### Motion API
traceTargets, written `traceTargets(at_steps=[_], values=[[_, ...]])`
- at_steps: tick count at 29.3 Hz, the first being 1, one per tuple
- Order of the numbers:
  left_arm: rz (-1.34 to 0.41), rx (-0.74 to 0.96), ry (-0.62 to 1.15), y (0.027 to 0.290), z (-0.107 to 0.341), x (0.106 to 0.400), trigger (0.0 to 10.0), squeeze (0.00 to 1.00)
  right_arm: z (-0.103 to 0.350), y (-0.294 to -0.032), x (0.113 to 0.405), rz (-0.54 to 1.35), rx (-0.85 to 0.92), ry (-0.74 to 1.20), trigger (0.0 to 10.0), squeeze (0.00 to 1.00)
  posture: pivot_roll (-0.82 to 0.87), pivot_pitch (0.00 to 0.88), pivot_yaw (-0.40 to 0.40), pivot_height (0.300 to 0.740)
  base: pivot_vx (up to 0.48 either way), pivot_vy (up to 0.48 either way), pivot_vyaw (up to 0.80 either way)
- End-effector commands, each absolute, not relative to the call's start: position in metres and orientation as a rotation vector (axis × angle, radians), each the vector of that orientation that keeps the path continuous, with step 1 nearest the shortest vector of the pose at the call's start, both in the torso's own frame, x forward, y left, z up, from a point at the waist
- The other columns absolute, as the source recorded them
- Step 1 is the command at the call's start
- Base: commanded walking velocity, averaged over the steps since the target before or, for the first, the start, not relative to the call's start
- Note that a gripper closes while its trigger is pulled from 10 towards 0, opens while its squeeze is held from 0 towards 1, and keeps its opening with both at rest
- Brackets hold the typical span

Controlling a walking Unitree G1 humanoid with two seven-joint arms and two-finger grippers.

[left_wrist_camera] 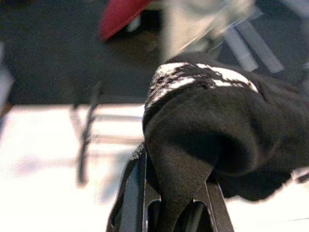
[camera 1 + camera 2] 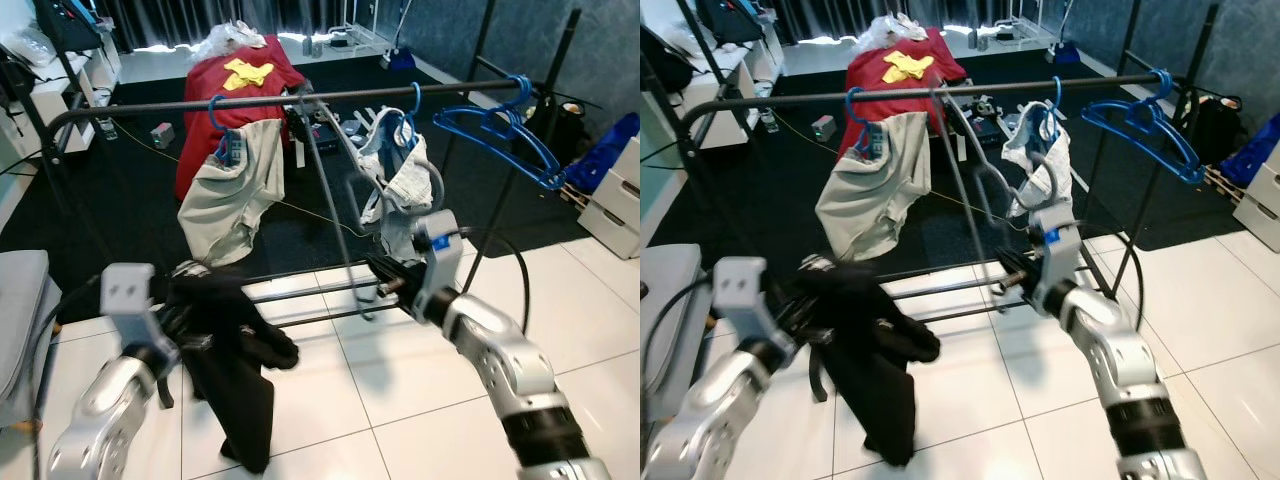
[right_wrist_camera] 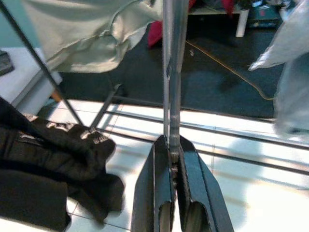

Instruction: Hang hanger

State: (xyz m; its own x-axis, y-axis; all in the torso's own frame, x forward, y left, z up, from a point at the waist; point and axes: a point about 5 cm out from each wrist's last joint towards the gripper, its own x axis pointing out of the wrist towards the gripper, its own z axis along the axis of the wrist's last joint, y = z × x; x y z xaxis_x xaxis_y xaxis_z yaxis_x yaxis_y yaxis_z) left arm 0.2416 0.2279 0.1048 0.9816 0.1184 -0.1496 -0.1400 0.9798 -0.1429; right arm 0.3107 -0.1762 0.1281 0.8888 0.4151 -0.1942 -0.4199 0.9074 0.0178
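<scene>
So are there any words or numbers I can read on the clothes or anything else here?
No text reads clearly.
Black garment held by the left gripper: white printed marks, too blurred to read.
Red cloth behind the rack: a yellow patch, a shape, not letters.
Grey hanger in the right gripper: no marking visible.

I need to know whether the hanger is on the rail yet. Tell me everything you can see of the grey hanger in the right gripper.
The grey hanger is thin, looks like metal or plastic, and carries no clothes. The right gripper is shut on its lower part. Its upper end reaches the black rail, between the beige garment and the white one; whether it is hooked on is unclear.
</scene>
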Motion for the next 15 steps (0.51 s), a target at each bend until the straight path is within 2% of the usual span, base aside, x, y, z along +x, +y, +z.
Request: traceTargets(at_steps=[1, 3, 4, 6, 9, 12, 15], values=[[0.147, -0.152, 0.115, 0.226, 0.112, 0.235, 10.0, 0.0, 0.127, -0.167, 0.305, 0.453, -0.023, 0.184, 10.0, 0.0, -0.06, 0.088, 0.037, 0.74, 0.0, 0.0, 0.79], [0.056, -0.251, 0.16, 0.193, 0.102, 0.206, 10.0, 0.0, 0.12, -0.167, 0.287, 0.421, 0.039, 0.179, 10.0, 0.0, -0.05, 0.102, 0.03, 0.74, 0.0, 0.0, 0.78], [0.056, -0.251, 0.16, 0.193, 0.102, 0.206, 10.0, 0.0, 0.12, -0.167, 0.287, 0.421, 0.039, 0.179, 10.0, 0.0, -0.05, 0.102, 0.03, 0.74, 0.0, 0.0, 0.78], [-0.033, -0.339, 0.14, 0.168, 0.101, 0.191, 10.0, 0.0, 0.117, -0.167, 0.275, 0.406, 0.077, 0.171, 10.0, 0.0, -0.05, 0.103, 0.02, 0.74, 0.0, 0.0, 0.78], [-0.038, -0.37, 0.119, 0.166, 0.102, 0.191, 10.0, 0.0, 0.116, -0.164, 0.269, 0.421, 0.074, 0.172, 10.0, 0.0, -0.03, 0.107, 0.006, 0.74, 0.0, 0.0, 0.78], [0.051, -0.344, 0.1, 0.172, 0.102, 0.19, 10.0, 0.0, 0.111, -0.157, 0.257, 0.438, 0.08, 0.188, 10.0, 0.0, -0.04, 0.112, -0.001, 0.74, 0.0, 0.0, 0.78], [0.117, -0.29, 0.112, 0.162, 0.1, 0.171, 10.0, 0.0, 0.108, -0.148, 0.235, 0.452, 0.089, 0.205, 10.0, 0.0, -0.04, 0.116, -0.014, 0.74, 0.0, 0.0, 0.78]])
